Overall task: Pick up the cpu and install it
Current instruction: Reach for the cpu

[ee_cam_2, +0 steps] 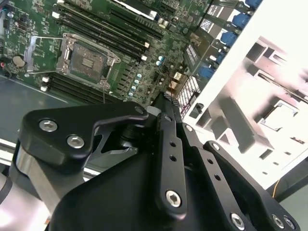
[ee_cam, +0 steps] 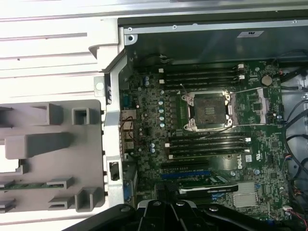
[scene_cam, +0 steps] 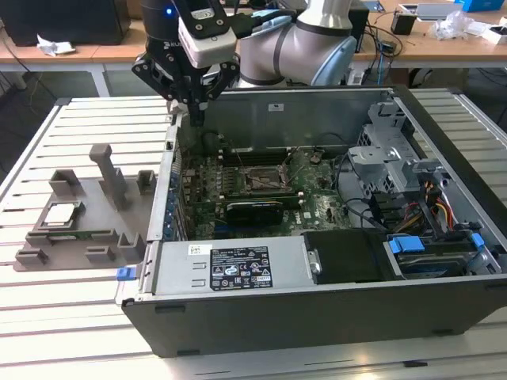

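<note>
Fingers (ee_cam_2: 168, 144) pinched together at the tips, nothing between them: the gripper (scene_cam: 196, 119) is empty. The cpu (scene_cam: 62, 214), silver top up, lies flat in a recess of the grey holder block (scene_cam: 119, 190), out on the slatted table (scene_cam: 79, 317) at the exterior view's left of the open computer case (scene_cam: 317, 111). Over in the case, the dark socket (scene_cam: 265, 180) on the green motherboard (ee_cam: 154, 144) stands open and bare, its metal frame swung aside, as both wrist views show. The gripper hangs pointing down over the case's wall nearest the holder, well apart from the cpu and above the socket's level.
</note>
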Robot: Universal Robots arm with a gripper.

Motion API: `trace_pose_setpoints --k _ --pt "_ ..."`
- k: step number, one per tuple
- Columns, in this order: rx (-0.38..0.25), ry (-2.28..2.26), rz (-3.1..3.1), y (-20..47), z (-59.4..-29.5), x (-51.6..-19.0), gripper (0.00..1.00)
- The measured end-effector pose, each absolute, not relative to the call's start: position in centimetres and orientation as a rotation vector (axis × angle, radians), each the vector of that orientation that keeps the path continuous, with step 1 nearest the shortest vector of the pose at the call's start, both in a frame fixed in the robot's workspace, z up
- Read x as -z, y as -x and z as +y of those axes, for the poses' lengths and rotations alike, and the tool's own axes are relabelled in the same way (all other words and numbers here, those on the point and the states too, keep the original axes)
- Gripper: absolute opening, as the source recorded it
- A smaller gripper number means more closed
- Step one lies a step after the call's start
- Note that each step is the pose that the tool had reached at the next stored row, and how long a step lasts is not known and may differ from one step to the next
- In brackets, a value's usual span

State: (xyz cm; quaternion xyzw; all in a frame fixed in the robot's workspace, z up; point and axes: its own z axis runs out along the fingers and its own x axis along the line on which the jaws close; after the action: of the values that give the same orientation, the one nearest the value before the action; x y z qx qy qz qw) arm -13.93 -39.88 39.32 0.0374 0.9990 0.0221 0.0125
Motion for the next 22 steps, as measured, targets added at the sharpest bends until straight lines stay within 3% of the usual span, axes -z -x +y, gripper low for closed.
trace_pose_setpoints --k 22 --pt "-0.069 -0.117 3.114 16.7 -39.9 -39.3 0.11"
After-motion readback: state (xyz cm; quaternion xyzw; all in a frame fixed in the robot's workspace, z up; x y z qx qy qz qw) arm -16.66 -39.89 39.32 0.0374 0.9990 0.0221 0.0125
